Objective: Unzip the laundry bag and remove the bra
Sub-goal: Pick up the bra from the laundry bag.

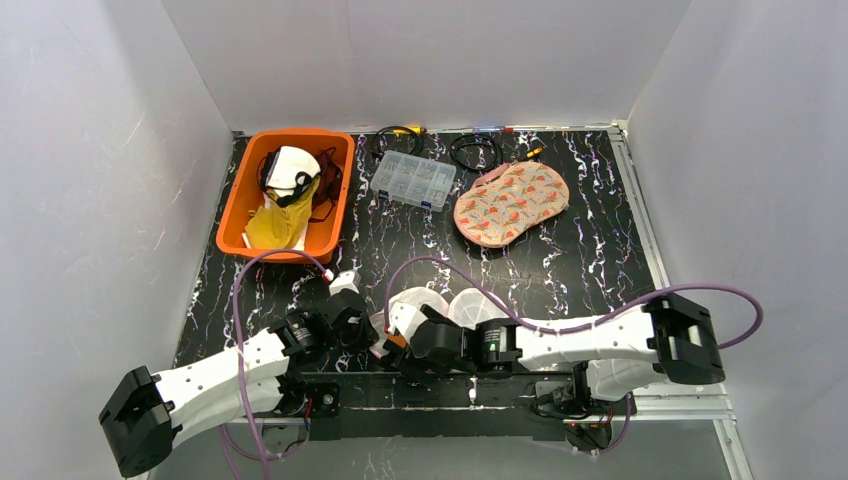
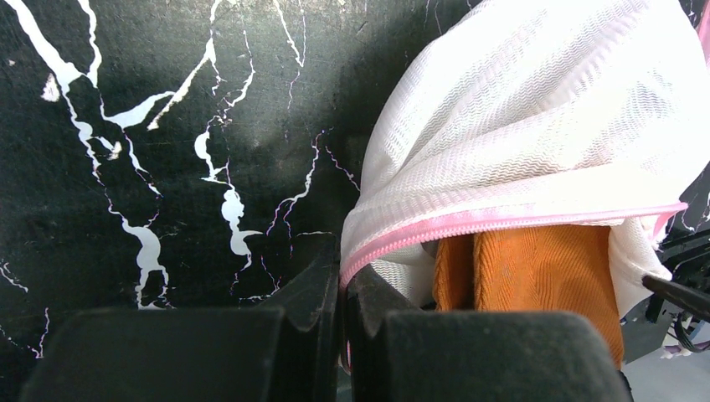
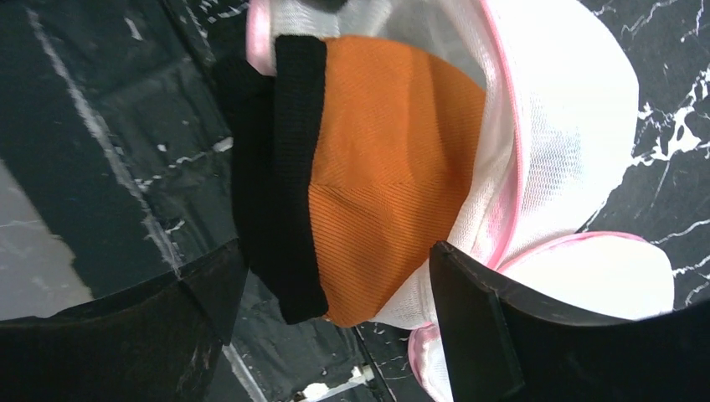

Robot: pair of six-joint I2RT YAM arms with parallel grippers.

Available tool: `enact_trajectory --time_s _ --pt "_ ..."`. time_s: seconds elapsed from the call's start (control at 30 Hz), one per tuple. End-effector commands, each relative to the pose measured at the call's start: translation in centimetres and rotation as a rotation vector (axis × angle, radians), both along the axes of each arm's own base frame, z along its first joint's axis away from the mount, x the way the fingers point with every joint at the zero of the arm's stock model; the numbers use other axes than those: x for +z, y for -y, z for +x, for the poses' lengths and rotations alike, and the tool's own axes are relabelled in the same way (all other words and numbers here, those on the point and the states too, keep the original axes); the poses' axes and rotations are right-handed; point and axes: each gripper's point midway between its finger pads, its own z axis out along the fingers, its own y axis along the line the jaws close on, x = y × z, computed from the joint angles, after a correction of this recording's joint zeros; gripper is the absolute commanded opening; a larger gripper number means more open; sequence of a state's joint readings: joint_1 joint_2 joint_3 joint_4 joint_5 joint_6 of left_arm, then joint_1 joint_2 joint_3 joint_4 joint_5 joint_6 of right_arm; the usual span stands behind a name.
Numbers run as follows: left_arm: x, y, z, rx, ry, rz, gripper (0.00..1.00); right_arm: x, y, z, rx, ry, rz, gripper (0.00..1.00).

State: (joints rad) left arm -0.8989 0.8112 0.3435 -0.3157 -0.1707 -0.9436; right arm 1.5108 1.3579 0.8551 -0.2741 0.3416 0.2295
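right fingers [image 3: 479, 335] wide over bra [image 3: 393, 167]

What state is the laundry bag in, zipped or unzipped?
Unzipped: the laundry bag gapes at its pink zipper, orange bra poking out.

You ran this in a robotics lab cell: plain white panels [image 1: 420, 60] boxed in the black marbled counter [image 1: 600, 270], two cabled robot arms [image 1: 590, 340] sat bolted at its near edge, loose cable coils [image 1: 475, 152] behind.
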Motion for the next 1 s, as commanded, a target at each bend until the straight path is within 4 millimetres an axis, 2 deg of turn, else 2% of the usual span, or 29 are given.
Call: enact_trajectory --time_s 0.0,0.1,0.2,0.33,0.53,0.63,0.7,0.97 --pt "0.8 0.3 0.2 -0.002 0.005 -0.005 0.00 0.0 -0.2 1.2 -0.035 0.101 -0.026 0.86" --pt "0.9 0.3 0.2 0.001 0.006 -0.009 0.00 -0.2 -0.7 0.9 -0.022 0.115 -0.016 0.85" --pt "1.0 0.3 0.2 0.002 0.006 -0.010 0.00 -0.9 -0.8 1.1 -0.020 0.131 -0.039 0.79" --pt "1.0 0.3 0.2 -0.001 0.004 -0.010 0.00 -1.3 -1.2 0.9 0.007 0.139 -0.051 0.61" --pt "1.4 0.5 0.2 -0.003 0.006 -0.023 0.00 -1.1 -1.3 0.4 0.064 0.141 -0.056 0.28" --pt "1.8 0.7 0.2 -0.007 0.009 -0.034 0.00 0.2 -1.6 -0.2 0.097 0.124 -0.017 0.11" --pt "2.0 0.8 0.3 -0.007 0.014 -0.038 0.00 1.8 -2.2 -1.4 0.155 0.082 0.062 0.03" --pt "2.9 1.2 1.0 -0.008 0.036 -0.031 0.00 8.9 -2.6 -3.6 0.250 -0.026 0.261 0.01"
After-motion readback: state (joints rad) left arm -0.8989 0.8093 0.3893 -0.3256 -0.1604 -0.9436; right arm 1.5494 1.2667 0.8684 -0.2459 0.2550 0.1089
